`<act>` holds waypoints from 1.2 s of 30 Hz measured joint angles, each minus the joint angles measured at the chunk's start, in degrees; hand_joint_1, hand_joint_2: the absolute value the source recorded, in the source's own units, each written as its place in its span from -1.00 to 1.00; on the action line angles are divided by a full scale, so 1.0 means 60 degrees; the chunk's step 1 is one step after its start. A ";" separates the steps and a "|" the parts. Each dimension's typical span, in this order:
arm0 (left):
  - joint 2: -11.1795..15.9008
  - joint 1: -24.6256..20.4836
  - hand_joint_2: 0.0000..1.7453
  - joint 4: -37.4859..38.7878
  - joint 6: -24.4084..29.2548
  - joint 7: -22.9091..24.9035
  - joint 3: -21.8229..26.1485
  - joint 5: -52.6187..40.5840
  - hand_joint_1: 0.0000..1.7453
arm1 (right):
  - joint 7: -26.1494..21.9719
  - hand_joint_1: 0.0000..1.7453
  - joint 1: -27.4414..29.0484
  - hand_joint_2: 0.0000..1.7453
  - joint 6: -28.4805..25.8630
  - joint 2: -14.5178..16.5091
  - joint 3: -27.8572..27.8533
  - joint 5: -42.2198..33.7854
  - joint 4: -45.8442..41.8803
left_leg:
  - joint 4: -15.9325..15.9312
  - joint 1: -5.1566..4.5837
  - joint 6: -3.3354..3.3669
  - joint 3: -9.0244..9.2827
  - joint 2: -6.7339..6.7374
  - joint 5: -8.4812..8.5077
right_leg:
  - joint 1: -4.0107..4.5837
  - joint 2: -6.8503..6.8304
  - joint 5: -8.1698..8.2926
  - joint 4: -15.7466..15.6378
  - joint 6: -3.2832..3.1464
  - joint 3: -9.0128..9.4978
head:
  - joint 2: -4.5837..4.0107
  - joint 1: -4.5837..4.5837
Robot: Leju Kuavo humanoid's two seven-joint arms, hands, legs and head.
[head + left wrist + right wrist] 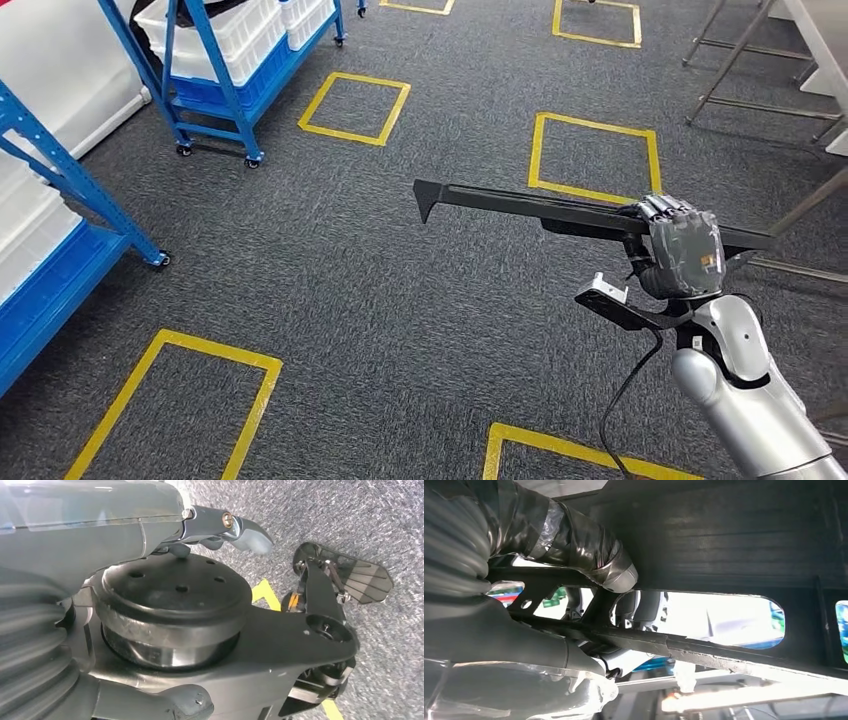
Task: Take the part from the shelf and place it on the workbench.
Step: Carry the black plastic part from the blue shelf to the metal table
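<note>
We see white plastic crates [255, 25] stacked in the far-left blue metal shelf [215, 75]. Our right hand [678, 255] grips the long flat black part [530, 207] above grey carpet [330, 280]. Left hand [150, 525]: open and empty.

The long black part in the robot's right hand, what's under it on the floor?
Under the long black part held by the right hand lies dark grey carpet with a yellow taped square behind it. The square's near edge is visible just beyond the part.
</note>
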 joint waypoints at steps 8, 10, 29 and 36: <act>0.0026 0.0044 1.00 0.0001 0.0039 -0.0089 -0.0002 0.0080 -1.00 | 0.0035 1.00 -0.0324 1.00 0.0013 0.0045 0.0074 0.0095 0.0258 | 0.1230 0.0116 -0.0051 -0.0659 -0.1035 -0.0150 | -0.0060 0.0916 0.0027 0.0114 -0.0041 -0.0085 | 0.0000 -0.0003; 0.0028 0.0060 1.00 0.0019 0.0045 -0.0101 -0.0002 0.0156 -1.00 | 0.0051 1.00 -0.0544 1.00 0.0063 0.0055 0.0130 0.0128 0.0331 | 0.0205 0.0177 -0.0036 -0.0263 -0.1567 0.0264 | -0.0082 0.1188 0.0010 0.0246 0.0064 -0.0207 | 0.0000 -0.0002; -0.0189 0.0274 1.00 0.0033 -0.0389 -0.1821 0.1679 0.2377 -1.00 | 0.1027 1.00 -0.3564 1.00 0.0597 0.1342 0.4350 0.0950 0.1530 | -0.0272 -0.0012 0.0066 -0.0101 0.0140 0.0372 | 0.0107 -0.0314 0.0010 0.0061 0.0012 -0.0157 | 0.0000 0.0003; -0.0169 0.0326 1.00 0.0036 -0.0526 -0.1904 0.1926 0.2436 -1.00 | 0.1168 1.00 -0.2335 1.00 0.0049 0.0016 0.4338 0.0458 0.0262 | 0.2558 0.0077 -0.0105 -0.1390 -0.0713 -0.0851 | 0.0014 0.0425 0.0047 -0.0036 -0.0153 -0.0023 | 0.0000 -0.0004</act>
